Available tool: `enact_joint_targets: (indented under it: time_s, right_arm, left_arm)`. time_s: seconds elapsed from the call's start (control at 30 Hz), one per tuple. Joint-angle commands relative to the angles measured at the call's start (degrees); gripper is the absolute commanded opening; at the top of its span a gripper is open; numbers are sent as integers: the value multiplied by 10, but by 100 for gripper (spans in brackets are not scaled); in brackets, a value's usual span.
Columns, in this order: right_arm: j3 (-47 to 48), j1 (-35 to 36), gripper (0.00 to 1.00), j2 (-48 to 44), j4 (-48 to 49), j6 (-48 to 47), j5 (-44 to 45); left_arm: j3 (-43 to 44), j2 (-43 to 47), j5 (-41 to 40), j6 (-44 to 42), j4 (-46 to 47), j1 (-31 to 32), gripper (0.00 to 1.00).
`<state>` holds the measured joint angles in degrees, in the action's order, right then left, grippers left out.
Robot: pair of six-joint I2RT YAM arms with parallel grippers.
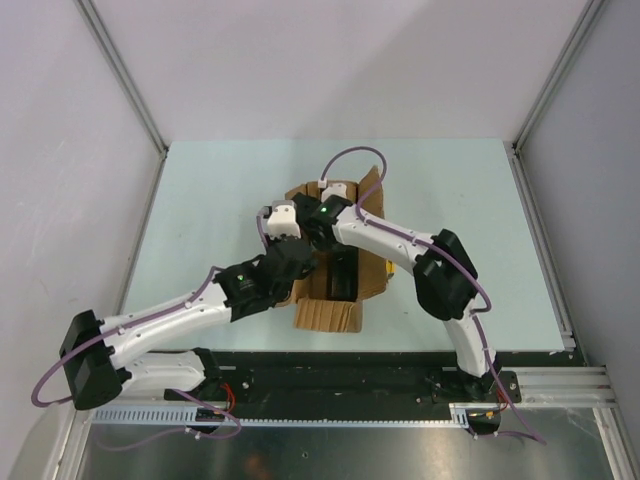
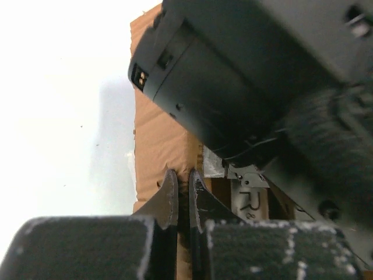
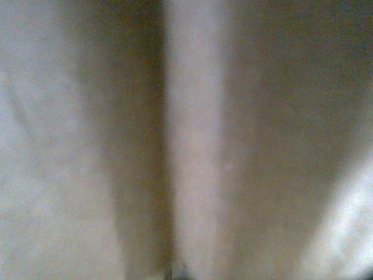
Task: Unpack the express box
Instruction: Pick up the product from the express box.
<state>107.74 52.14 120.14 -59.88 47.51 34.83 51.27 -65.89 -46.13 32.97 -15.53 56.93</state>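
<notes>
Left pincer (image 2: 182, 197) shut at the box (image 1: 325, 314) flap; right pincer (image 1: 343, 272) buried inside, its gap impossible to tell.

Brown cardboard for the express box (image 1: 328, 312); pale mint green on the table (image 1: 200, 220); white shells with black joints on the left arm (image 1: 170, 318) and right arm (image 1: 385, 235); purple on the cables (image 1: 350, 151); black, white-scuffed fingers (image 2: 168, 201) on the left gripper (image 2: 183, 175); blurred grey-beige bands across the right wrist view.
</notes>
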Motion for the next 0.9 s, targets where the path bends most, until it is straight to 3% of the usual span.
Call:
enact_joint_targets:
  time_s: [0.0, 0.17, 0.27, 0.47, 0.57, 0.73, 0.87]
  right_arm:
    - [-50, -17, 72, 37, -5, 14, 1]
    - [-78, -19, 73, 49, -6, 26, 9]
    - [-100, -19, 75, 50, -2, 30, -2]
    - [-155, -17, 79, 59, 14, 25, -35]
    - [-188, -13, 79, 59, 32, 21, -42]
    - [-203, -4, 65, 78, 39, 19, -24]
    - [-202, 6, 50, 74, 51, 15, -16]
  left_arm:
    - [-42, 13, -24, -1, 1, 2, 1]
    - [-64, 37, -7, 6, 1, 2, 11]
    - [-75, 45, -4, 8, 1, 2, 23]
    - [-85, 52, 6, 6, 1, 2, 31]
    - [-83, 45, 15, 4, 2, 2, 29]
    - [-83, 30, 24, 2, 2, 2, 28]
    - [-82, 38, 24, 0, 3, 2, 34]
